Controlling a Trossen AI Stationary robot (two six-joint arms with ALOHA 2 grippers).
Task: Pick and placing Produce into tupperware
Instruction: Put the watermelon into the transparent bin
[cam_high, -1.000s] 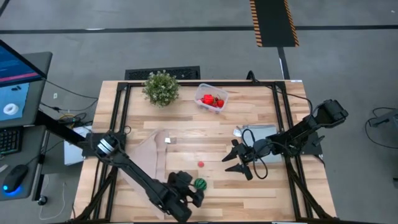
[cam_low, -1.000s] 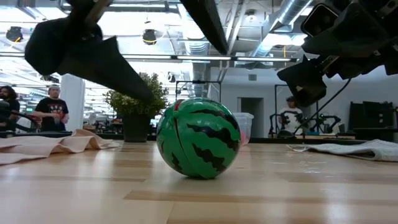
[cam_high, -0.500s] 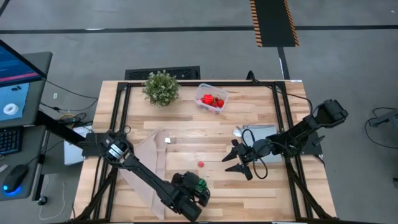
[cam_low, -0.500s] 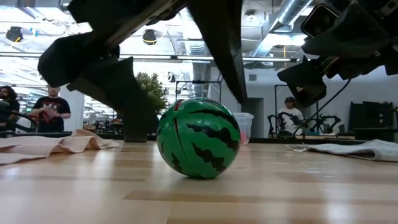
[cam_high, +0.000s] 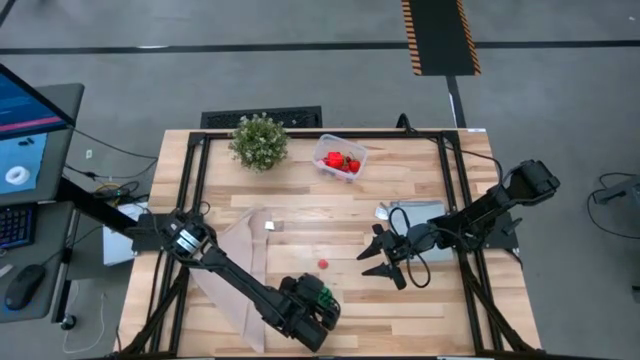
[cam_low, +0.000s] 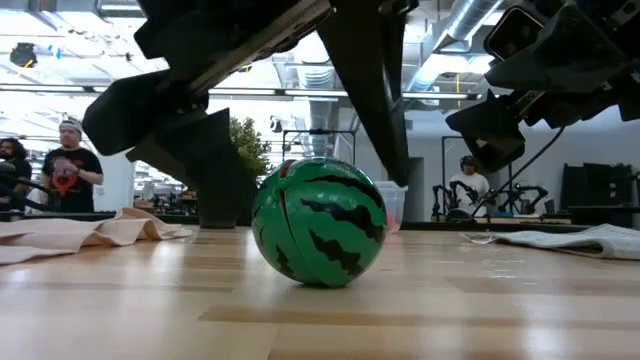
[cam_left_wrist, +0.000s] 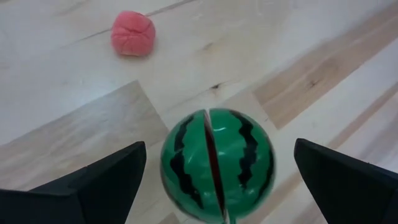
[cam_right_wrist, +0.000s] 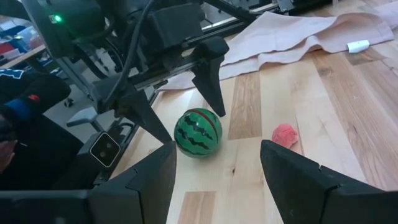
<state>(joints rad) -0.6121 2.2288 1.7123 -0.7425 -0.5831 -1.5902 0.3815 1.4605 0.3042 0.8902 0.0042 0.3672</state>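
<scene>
Left gripper (cam_high: 318, 306), fingers (cam_right_wrist: 210, 74) wide apart, straddles the green striped ball (cam_high: 322, 296) near the table (cam_high: 450, 310) front edge. Pink piece (cam_high: 323, 264) beside. Right gripper (cam_high: 372, 256) mid-table, fingers apart, empty. Tupperware (cam_high: 340, 158) at rear holds red pieces.

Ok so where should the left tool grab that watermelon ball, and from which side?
Across the widest middle of the watermelon ball, coming straight down from above. It is round and sits free on the table, and the open left tool already straddles it, so its fingers can close on opposite sides.
</scene>
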